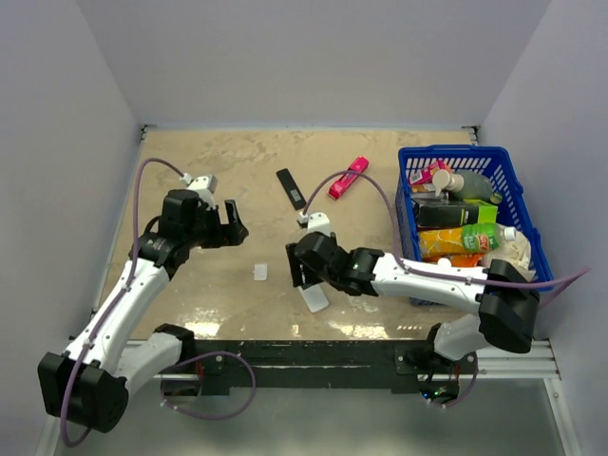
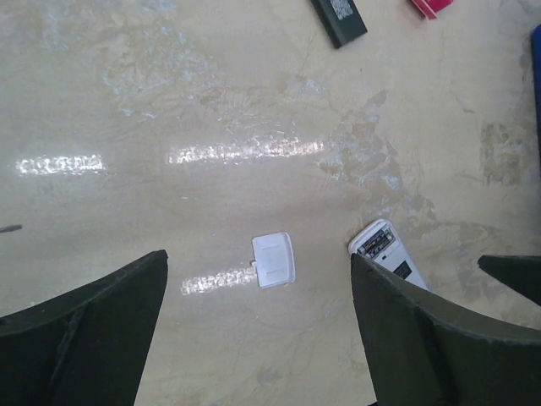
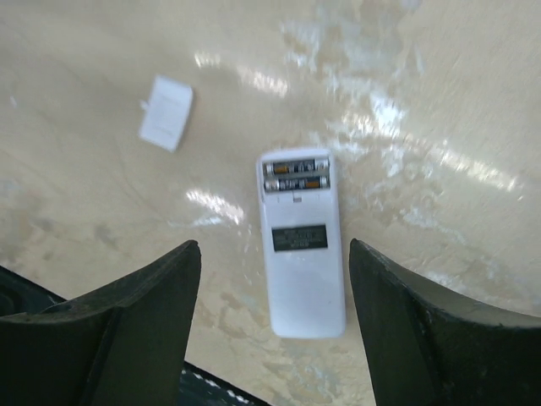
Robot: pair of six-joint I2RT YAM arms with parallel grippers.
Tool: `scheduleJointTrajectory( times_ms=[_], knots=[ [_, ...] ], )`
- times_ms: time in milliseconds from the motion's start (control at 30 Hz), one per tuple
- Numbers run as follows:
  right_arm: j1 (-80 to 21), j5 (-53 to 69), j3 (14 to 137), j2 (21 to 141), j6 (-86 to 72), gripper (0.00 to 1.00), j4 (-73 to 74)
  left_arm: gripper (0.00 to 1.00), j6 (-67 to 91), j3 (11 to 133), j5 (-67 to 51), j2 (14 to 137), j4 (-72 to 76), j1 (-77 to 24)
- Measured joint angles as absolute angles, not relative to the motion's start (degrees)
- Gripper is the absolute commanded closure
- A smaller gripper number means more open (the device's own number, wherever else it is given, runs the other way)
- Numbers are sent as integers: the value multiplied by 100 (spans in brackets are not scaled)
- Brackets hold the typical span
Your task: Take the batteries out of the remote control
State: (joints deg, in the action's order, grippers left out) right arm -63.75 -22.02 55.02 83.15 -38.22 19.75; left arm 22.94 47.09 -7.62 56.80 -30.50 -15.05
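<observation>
Presently at the extraction step. Found white remote [image 3: 302, 245] lying back-up on the table [image 1: 209, 161], compartment at one end exposed, the batteries [image 3: 296, 175] seated side by side inside, untouched. Found cover [image 3: 166, 124] off, lying apart to the remote's left. Observed right gripper [image 3: 272, 254] poised directly above the remote, jaws well parted, holding nothing. Observed left gripper [image 2: 258, 255] spread wide near the cover, likewise empty. Judged next: lower one fingertip into the compartment, pry a cell up by its end, then pinch and lift clear; likely needs the other gripper pinning the casing against sliding. Counted: two batteries, colour unclear through blur; one loose cover; three remotes, namely white remote, black remote [image 1: 292, 188] and probable pink remote [image 1: 348, 178]; one blue basket [image 1: 454, 150] of assorted goods at right. No cell seen outside the compartment.
</observation>
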Motion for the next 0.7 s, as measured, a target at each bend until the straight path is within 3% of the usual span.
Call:
scheduleJointTrajectory(
  times_ms=[367,700],
  knots=[
    [-5561,-2497,6654,8381,-3227,28,2281,7,2349,4700,-27,4801,-3055,-1503],
    [-4823,-2467,7435,9437,-2593,29,2239,8,2357,4696,137,4792,-3059,-1503]
  ],
)
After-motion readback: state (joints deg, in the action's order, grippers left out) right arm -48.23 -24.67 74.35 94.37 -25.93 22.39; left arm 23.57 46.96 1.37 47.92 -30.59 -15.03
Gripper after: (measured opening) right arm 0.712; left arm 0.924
